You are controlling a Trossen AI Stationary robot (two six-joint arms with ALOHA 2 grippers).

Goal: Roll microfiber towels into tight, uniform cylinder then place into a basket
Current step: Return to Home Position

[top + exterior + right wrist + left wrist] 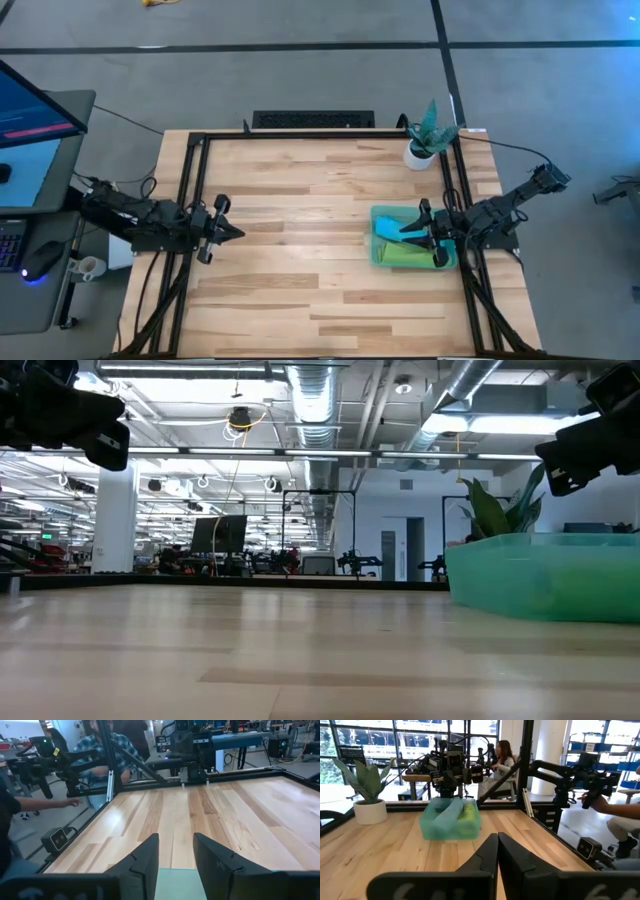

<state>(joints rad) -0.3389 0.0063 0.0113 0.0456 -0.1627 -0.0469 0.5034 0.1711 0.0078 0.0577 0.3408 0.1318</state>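
Microfiber towels [399, 257] in basket [374, 250]; left end effector [238, 233] pinched together, right end effector [408, 236] parted, both empty.

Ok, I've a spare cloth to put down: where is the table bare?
Bare wood runs wide between the left gripper and the basket, and along the edge farthest from the plant pot. The right side is crowded: the right gripper hangs over the basket, the plant pot close by.
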